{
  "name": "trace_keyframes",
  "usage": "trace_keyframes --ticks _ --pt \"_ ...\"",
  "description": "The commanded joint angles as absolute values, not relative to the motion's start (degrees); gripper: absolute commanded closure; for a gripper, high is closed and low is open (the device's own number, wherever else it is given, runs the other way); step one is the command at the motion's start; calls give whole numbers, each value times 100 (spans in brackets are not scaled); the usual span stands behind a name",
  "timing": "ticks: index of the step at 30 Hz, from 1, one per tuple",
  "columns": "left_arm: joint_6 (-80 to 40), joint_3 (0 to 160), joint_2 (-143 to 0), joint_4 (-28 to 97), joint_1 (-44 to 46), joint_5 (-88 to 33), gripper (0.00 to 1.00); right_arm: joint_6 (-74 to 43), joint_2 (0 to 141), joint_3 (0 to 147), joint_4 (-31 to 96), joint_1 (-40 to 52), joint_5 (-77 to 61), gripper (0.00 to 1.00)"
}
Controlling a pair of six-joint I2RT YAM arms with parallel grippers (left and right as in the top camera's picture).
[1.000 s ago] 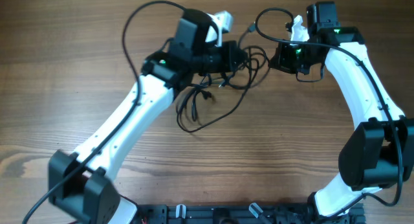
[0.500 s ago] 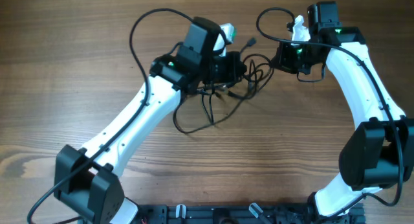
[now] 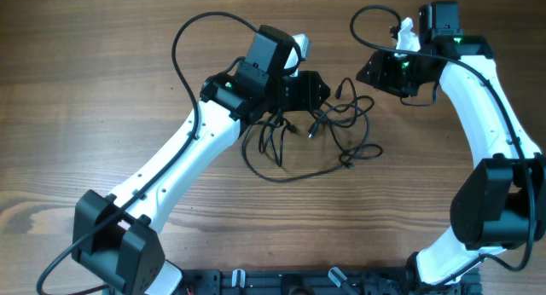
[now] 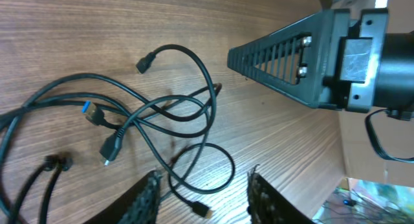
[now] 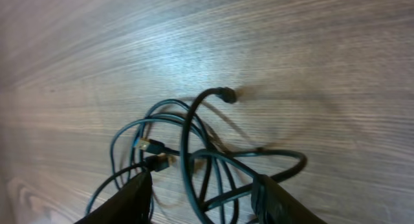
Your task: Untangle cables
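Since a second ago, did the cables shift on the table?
Yes. The cables have spread rightward in the overhead view. Their loops now reach closer to the right arm's base, which stayed put.

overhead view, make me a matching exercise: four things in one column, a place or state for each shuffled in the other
Things:
1. cables
2. left tool
3. right tool
4. table

Places or states:
a. bare brown wood
b. open, on the tangle's image-left side
c. black, lying in loose loops
d. open, on the tangle's image-right side

Pairs: 1-c, 2-b, 3-d, 4-a
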State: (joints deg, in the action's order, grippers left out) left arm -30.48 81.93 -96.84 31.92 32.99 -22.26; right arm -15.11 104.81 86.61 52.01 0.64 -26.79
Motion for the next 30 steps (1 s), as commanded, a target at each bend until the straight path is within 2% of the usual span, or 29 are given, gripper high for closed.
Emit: trace_keyframes --ticks 1,3,5,11,13,15,19,23,27,30 --pt "-2453 8252 -9926 3131 3382 -2377 58 -1205 10586 8766 5048 -80 -3374 43" --pt "-1970 8252 -10099 3190 3557 -2969 58 -1201 10586 8774 5061 -209 -3463 41" --pt "-1962 8252 -10232 3356 3723 -3022 55 -1197 10586 8774 5087 -228 -3454 40" --pt "-2357 8252 -10965 3623 4320 -3033 55 -1199 10586 8772 5148 -226 -3435 39" --pt "-2744 8252 -11109 3865 4329 -2838 54 -1197 10586 8772 5177 -222 -3437 38" --pt "-3048 8252 -11325 3791 4329 -2797 47 -1197 10586 8772 5170 -191 -3437 37" --pt "-3804 8252 -11710 3308 4329 -2556 46 -1201 10586 8772 5170 -45 -3277 36" --pt "-4764 8252 -11872 2971 4331 -1785 44 -1201 10586 8772 5168 119 -3109 34" --pt "-4952 8252 -12110 2672 4331 -1728 49 -1201 10586 8772 5168 150 -2991 34" --pt "-5168 8252 -12276 2661 4348 -1732 63 -1201 10586 8772 5166 150 -2958 33"
